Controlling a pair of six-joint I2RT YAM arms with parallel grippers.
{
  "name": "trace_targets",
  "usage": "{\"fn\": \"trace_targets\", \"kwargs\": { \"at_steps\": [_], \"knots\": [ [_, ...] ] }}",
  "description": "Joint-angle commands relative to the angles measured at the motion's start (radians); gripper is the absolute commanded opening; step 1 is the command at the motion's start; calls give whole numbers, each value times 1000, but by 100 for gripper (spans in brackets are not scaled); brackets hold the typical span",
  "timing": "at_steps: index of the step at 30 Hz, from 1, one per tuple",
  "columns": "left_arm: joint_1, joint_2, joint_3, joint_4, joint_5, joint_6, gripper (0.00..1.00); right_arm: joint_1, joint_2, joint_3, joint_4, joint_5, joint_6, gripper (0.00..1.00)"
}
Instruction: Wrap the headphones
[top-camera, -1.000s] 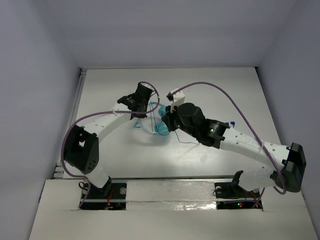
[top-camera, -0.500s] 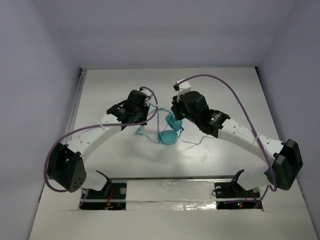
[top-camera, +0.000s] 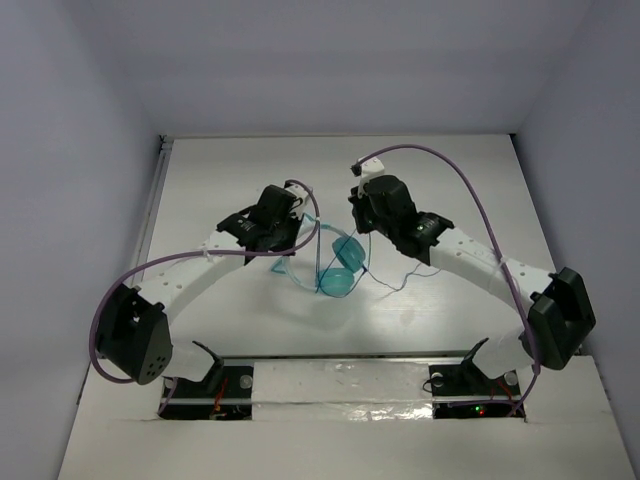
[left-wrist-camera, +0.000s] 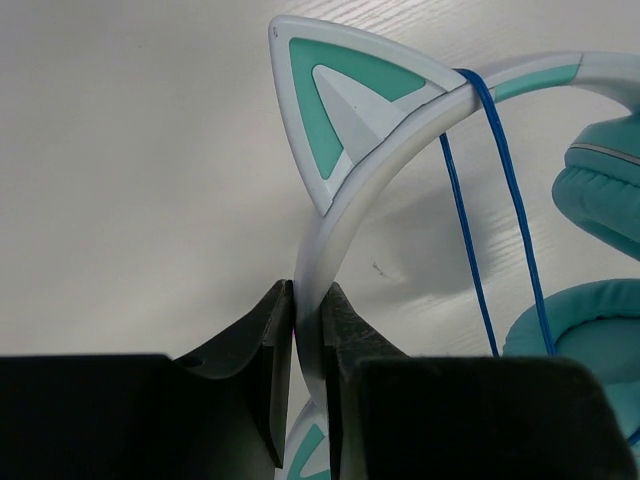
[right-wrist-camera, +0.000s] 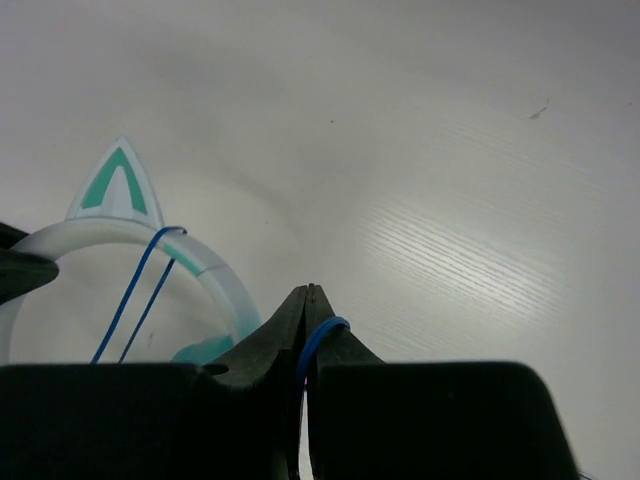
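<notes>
The headphones (top-camera: 339, 271) hang a little above the white table, teal ear cups lowest. My left gripper (top-camera: 293, 228) (left-wrist-camera: 308, 296) is shut on the pale headband (left-wrist-camera: 352, 205), just below its teal cat ear (left-wrist-camera: 335, 95). Two turns of the thin blue cord (left-wrist-camera: 505, 190) cross the headband. To the right, my right gripper (top-camera: 362, 222) (right-wrist-camera: 311, 293) is shut on the cord (right-wrist-camera: 327, 335), which loops over one of its fingers. The headband (right-wrist-camera: 215, 275) and an ear cup (right-wrist-camera: 200, 350) show to its left. Slack cord (top-camera: 400, 283) trails on the table.
Purple arm cables (top-camera: 455, 190) arch over the right arm and loop by the left elbow (top-camera: 105, 315). A rail (top-camera: 155, 205) runs along the table's left edge. Grey walls close in the left, back and right sides.
The right gripper has drawn back from over the ear cups toward the far side, taking the cord along. The left arm's elbow swung left, and the ear cups shifted slightly nearer.
</notes>
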Motion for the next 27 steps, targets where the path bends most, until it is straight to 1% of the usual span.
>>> {"fn": "trace_targets", "kwargs": {
  "at_steps": [1,4,8,11,13,15,17,21,22,23,26,27],
  "knots": [
    [-4,-49,15,19,98,33,0,-19,20,39,52,65,-20,7],
    [-4,-69,7,32,154,38,0,-38,45,67,69,64,-23,8],
    [-4,-114,-1,55,246,48,0,-61,66,78,85,11,-9,9],
    [-4,-134,-4,67,253,41,0,-61,63,68,89,1,13,11],
    [7,-141,2,69,268,28,0,-61,44,26,103,14,43,12],
    [30,-157,1,90,332,25,0,-71,7,-14,120,7,76,15],
    [68,-164,2,108,415,25,0,-87,-16,-62,140,-13,104,16],
    [114,-152,19,113,429,7,0,-137,-71,-135,183,-67,205,16],
    [114,-149,21,113,437,4,0,-137,-91,-148,224,-68,222,17],
    [140,-149,21,125,472,-1,0,-151,-101,-169,233,-71,233,17],
    [169,-164,18,159,571,-16,0,-160,-119,-200,269,-82,254,18],
    [183,-172,25,164,584,-21,0,-170,-116,-205,275,-96,262,18]
  ]
}}
